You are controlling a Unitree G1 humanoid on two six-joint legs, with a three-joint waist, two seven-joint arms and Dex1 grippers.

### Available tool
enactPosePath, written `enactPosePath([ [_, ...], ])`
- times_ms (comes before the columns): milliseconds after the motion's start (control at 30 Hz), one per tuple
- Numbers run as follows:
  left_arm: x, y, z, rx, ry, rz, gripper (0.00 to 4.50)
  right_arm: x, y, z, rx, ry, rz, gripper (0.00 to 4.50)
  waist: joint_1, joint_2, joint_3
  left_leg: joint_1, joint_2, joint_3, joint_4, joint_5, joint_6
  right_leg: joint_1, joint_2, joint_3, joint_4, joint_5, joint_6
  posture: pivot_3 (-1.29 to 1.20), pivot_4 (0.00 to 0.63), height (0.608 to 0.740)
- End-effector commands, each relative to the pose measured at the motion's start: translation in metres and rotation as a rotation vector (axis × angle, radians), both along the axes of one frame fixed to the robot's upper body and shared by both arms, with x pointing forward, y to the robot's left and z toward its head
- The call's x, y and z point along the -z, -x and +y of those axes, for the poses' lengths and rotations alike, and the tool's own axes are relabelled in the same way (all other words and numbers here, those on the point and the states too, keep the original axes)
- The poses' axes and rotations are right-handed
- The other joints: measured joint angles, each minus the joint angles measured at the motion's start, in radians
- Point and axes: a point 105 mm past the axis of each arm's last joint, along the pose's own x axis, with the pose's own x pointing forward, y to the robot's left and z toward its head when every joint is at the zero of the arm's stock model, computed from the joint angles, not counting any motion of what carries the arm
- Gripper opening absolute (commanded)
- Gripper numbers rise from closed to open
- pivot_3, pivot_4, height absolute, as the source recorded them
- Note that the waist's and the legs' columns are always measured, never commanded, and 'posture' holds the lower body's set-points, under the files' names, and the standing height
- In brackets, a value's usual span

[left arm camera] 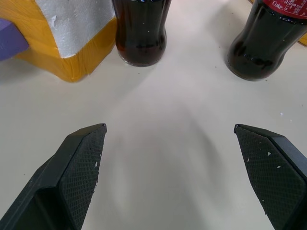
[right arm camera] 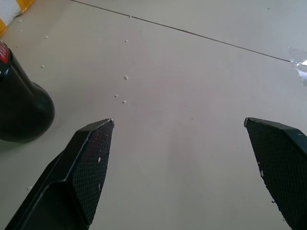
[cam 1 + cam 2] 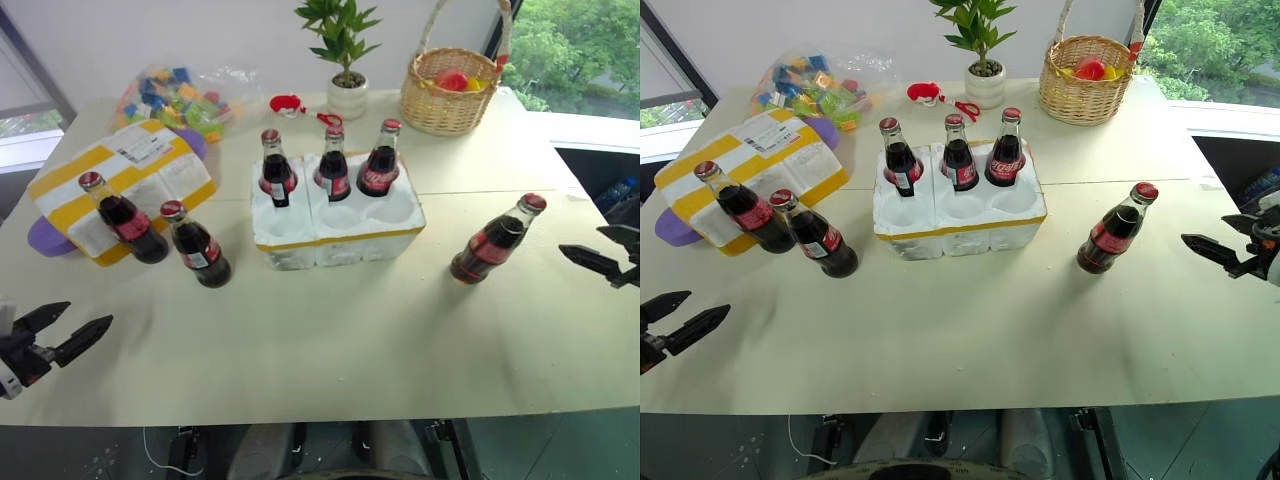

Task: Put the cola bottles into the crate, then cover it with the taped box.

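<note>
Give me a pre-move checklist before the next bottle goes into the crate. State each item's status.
1. Left gripper open, holding nothing: ok.
2. Right gripper open, holding nothing: ok.
3. Crate front three wells free: ok.
4. All cola bottles in the crate: not ok; two stand by the taped box, one near the right gripper.
5. Loose bottles upright: ok.
6. Taped box on the crate: not ok.

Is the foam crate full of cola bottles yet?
Half full: the crate holds three cola bottles in its back wells; the three front wells are empty.

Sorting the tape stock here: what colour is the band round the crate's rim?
Yellow, on the white foam crate; the right eye view shows it best.
</note>
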Motion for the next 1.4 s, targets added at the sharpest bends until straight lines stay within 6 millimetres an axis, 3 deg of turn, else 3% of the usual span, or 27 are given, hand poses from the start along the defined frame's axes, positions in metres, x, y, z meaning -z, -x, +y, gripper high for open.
enactPosePath([
  [33,-0.003,0.0,-0.002,0.005,-0.025,-0.019,4.47,-0.018,-0.001,-0.003,0.006,0.025,-0.06,4.5,0.0,0.0,0.0,0.0,0.0,0.0,0.0,0.0,0.0,0.0,0.0,0.0,0.0,0.0,0.0,0.0,0.15,0.732],
  [400,-0.001,-0.009,0.005,-0.054,-0.009,-0.056,4.47,-0.025,-0.003,-0.01,0.045,0.021,-0.076,4.5,0.001,0.0,0.0,0.0,0.0,0.0,0.0,0.0,0.0,0.0,0.0,0.0,0.0,0.0,0.0,0.0,0.15,0.732],
  [533,-0.01,-0.018,0.005,-0.043,0.002,-0.087,4.47,-0.027,0.002,-0.012,0.047,0.035,-0.071,4.5,0.002,0.0,0.0,0.0,0.0,0.0,0.0,0.0,0.0,0.0,0.0,0.0,0.0,0.0,0.0,0.0,0.15,0.732],
  [600,-0.02,-0.027,0.006,-0.042,0.016,-0.126,4.47,-0.038,0.007,-0.008,0.009,0.024,-0.075,4.5,0.002,0.0,0.0,0.0,0.0,0.0,0.0,0.0,0.0,0.0,0.0,0.0,0.0,0.0,0.0,0.0,0.15,0.732],
  [733,-0.041,-0.05,-0.008,0.022,0.08,-0.202,4.47,-0.091,0.021,0.019,-0.149,-0.009,-0.153,4.5,0.002,0.006,0.001,0.0,0.0,0.0,0.001,0.0,0.0,0.0,0.0,0.0,0.001,0.0,0.0,0.0,0.15,0.732],
  [833,-0.042,-0.059,-0.013,0.053,0.079,-0.209,4.47,-0.122,0.028,0.038,-0.22,-0.041,-0.209,4.5,-0.005,0.008,-0.001,0.0,0.0,0.0,0.0,0.0,0.0,0.0,0.001,0.0,0.001,0.0,0.0,0.0,0.15,0.732],
  [933,-0.038,-0.072,-0.018,0.073,0.086,-0.208,4.47,-0.149,0.042,0.072,-0.373,-0.074,-0.232,4.5,-0.008,0.007,-0.001,0.0,0.001,0.0,-0.001,-0.001,-0.001,-0.001,0.001,0.0,0.002,0.0,0.001,0.0,0.15,0.732],
  [1167,-0.034,-0.088,-0.018,0.065,0.081,-0.231,4.47,-0.174,0.064,0.127,-0.601,-0.114,-0.239,4.5,0.002,0.007,-0.001,0.0,0.001,0.001,0.0,-0.001,-0.001,-0.001,0.001,0.0,0.001,0.0,0.0,0.0,0.15,0.732],
  [1400,-0.034,-0.089,-0.014,0.038,0.09,-0.258,4.47,-0.171,0.069,0.152,-0.689,-0.106,-0.215,4.5,0.003,0.006,0.0,-0.002,0.001,0.001,0.0,-0.001,-0.001,-0.002,0.0,0.0,0.001,0.0,0.0,0.0,0.15,0.732],
])
